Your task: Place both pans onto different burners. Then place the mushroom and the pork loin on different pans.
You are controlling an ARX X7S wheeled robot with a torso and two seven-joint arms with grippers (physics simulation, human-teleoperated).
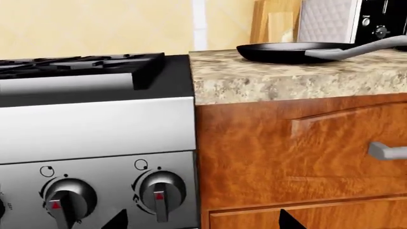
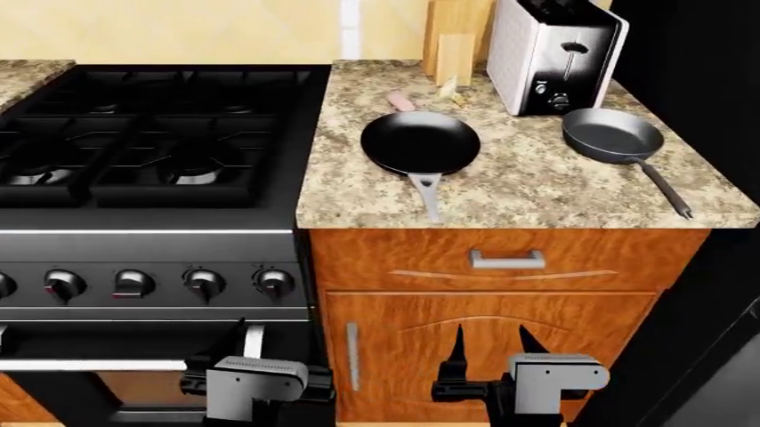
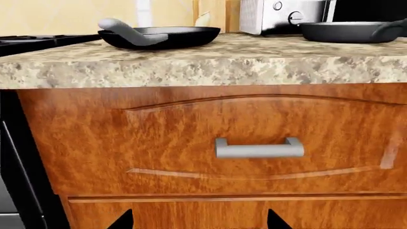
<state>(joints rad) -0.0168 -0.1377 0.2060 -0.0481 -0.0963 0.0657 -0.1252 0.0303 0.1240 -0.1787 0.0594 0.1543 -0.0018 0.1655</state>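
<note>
A: How much of the task can be counted as done?

B: None, as far as can be judged. The matte black round pan with the flat silver-grey handle [image 2: 421, 142] is seen lying on the speckled granite countertop [image 2: 522, 200], just beside the black gas stove [image 2: 166, 133]. The glossy dark grey pan with the long thin dark handle [image 2: 613, 134] is also on that countertop, well apart from the stove and near the white toaster [image 2: 553, 53]. The round burners with silvery centre caps [image 2: 190, 169] are left bare under the grates.

A: And the food?

B: The small pale pink oblong pork loin [image 2: 400, 100] is seen on the countertop, behind the matte black pan, on the side nearer the stove. The small pale cream mushroom [image 2: 449, 87] is made out just beyond it, by the wooden boards [image 2: 457, 36], though it is too small for detail.

A: The grippers?

B: The right gripper [image 2: 489, 342] is held low before the wooden cabinet door [image 2: 499, 356], its dark fingers spread apart and nothing between them. The left gripper [image 2: 244, 334] is held low before the stove's front; its dark fingers are also spread apart, with nothing between them.

A: What is left?

B: Everything: both pans are to be carried to separate burners, then each food item set in its own pan.
</note>
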